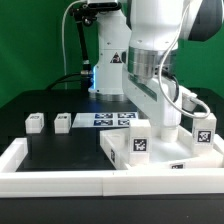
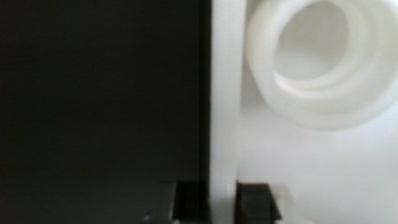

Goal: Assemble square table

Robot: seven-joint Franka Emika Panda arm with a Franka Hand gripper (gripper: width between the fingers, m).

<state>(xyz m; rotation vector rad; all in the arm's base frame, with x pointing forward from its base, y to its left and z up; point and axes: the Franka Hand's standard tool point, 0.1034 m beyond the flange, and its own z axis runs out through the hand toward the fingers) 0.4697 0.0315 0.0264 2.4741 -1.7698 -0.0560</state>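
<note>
The black counter, edged by white rim bars, carries two loose legs toward the exterior view's left. The marker board lies beside them. The square tabletop sits toward the right front corner.

No legible text; only black-and-white tags on legs, tabletop and marker board.
</note>
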